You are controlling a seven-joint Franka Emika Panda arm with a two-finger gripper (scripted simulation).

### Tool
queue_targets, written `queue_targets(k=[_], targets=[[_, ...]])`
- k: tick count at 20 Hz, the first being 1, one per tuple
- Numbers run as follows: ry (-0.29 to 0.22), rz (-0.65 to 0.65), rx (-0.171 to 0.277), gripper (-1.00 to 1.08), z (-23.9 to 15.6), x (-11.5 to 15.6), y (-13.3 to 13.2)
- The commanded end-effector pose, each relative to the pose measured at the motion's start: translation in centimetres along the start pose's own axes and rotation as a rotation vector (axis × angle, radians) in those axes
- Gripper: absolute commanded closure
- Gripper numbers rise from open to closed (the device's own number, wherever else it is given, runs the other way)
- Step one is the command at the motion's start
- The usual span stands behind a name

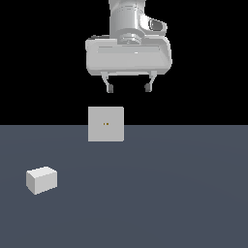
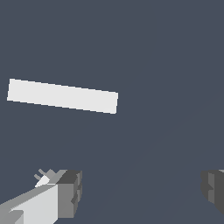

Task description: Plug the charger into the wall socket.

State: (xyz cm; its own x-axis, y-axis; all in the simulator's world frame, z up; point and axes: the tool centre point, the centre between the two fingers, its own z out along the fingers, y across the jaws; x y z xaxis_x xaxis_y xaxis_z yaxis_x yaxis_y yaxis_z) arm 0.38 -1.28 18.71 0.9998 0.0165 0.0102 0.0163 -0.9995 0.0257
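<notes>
The charger (image 1: 41, 179) is a small white block lying on the grey floor at the exterior view's front left. The wall socket (image 1: 105, 124) is an upright white square plate with two tiny orange dots at its centre, standing farther back near the middle. My gripper (image 1: 129, 88) hangs open and empty high above the floor, just above and slightly to the exterior view's right of the socket. In the wrist view the socket (image 2: 62, 96) shows as a narrow white bar, seen from above. My gripper (image 2: 142, 190) is spread wide, with dark fingertips (image 2: 72, 192). A small white bit peeks from behind one finger; I cannot tell what it is.
A flat dark grey floor (image 1: 169, 193) runs across the scene under a black background. Only the block and the plate stand on it.
</notes>
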Motion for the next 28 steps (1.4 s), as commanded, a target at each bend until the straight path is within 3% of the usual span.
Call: queue_targets(k=[1, 13, 28], targets=[[0.0, 0.0, 0.0, -0.92, 0.0, 0.0, 0.0], [0.013, -0.147, 0.011, -0.92, 2.0, -0.8, -3.1], [0.058, -0.655, 0.048, -0.92, 8.9, -6.6, -12.2]])
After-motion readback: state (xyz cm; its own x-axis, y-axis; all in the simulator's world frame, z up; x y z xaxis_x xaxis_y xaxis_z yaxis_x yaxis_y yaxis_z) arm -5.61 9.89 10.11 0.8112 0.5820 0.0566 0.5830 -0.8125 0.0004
